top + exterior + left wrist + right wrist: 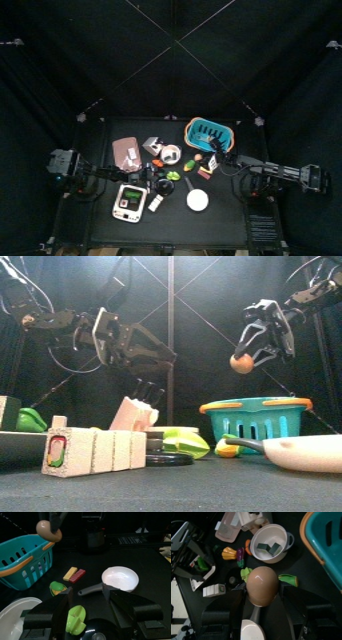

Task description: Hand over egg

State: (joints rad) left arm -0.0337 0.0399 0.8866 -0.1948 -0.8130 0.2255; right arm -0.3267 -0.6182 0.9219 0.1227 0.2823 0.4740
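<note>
Egg raised for the handover
Right claw [246, 359] clamps the tan egg [262, 585] high above the surface; left claw [89, 613], jaws apart, faces it to receive.

I see a smooth, matt tan egg [262, 585], a glossy teal plastic basket [255, 416] and a shiny white frying pan [119, 578].
</note>
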